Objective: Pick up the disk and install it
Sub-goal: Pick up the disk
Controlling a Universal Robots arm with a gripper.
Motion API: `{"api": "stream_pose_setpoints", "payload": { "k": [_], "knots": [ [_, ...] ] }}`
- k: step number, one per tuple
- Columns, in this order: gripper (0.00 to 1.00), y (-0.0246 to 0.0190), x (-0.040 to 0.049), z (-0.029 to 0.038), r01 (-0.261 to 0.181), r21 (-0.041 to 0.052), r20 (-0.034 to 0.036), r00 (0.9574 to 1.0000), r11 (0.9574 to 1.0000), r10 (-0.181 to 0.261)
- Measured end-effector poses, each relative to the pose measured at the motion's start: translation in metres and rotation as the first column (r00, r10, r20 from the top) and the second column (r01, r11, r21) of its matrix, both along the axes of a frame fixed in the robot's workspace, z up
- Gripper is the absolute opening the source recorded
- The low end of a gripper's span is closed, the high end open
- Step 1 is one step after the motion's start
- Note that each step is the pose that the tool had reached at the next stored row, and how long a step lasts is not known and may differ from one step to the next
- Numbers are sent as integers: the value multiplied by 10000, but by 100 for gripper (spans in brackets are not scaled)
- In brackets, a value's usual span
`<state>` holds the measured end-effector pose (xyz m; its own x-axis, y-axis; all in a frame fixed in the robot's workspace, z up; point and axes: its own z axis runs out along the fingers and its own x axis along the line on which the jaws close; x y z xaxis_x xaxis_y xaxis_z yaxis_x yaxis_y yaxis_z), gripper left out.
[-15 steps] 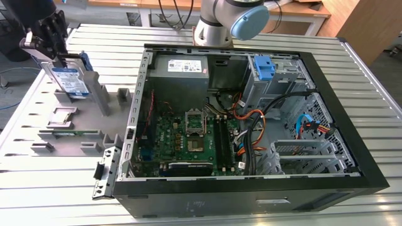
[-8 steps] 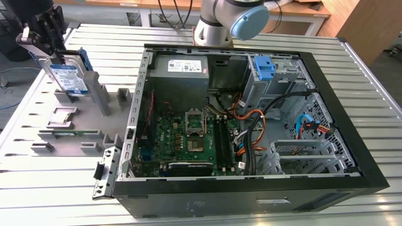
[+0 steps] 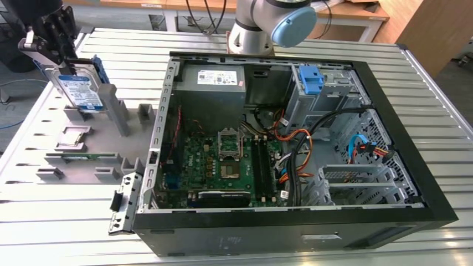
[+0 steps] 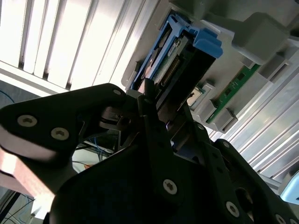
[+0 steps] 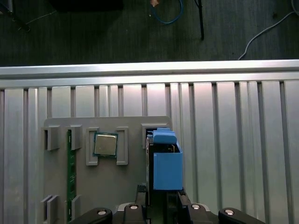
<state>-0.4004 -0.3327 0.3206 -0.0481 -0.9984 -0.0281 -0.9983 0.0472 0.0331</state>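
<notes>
Jaws closed on the upper edge of the disk (image 3: 80,91), as far as the exterior view and the second wrist view show: the gripper (image 3: 65,71) grasps it upright at the exterior view's far left, over the grey fixture plate (image 3: 85,166) and just beside one of its upright posts. Whether the disk's lower edge has cleared its slot I cannot tell. By my judgement the pick is made or nearly so, and the installing is wholly left to do: the disk stands well apart from the open computer case (image 3: 296,230), where a grey metal drive cage (image 3: 333,91) with a small blue latch (image 3: 312,80) sits at the far corner. The disk is a flat rectangular slab of bare silver metal with a glossy white-and-blue label, framed by a blue plastic rail. Edge-on in the first wrist view it reads as a thin dark line capped by a boxy blue block (image 5: 166,168). The black fingers (image 4: 154,135) are matte and angular, fastened with bright screws. The fixture looks like matte moulded grey plastic, all square posts and pockets. One pocket cradles a square processor chip (image 5: 105,143) with a dull metal lid, and another a slim green memory stick (image 5: 71,172). Beneath lies a table (image 3: 44,221) of ribbed aluminium slats with a brushed sheen.
</notes>
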Motion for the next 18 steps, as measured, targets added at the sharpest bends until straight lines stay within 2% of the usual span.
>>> {"api": "stream_pose_setpoints", "payload": {
  "k": [7, 18],
  "knots": [
    [35, 0, 0, 46, 0, 1, 1, 10000, 10000, 0],
    [35, 0, 0, 59, 0, 0, -1, 10000, 10000, 0]
  ]
}}
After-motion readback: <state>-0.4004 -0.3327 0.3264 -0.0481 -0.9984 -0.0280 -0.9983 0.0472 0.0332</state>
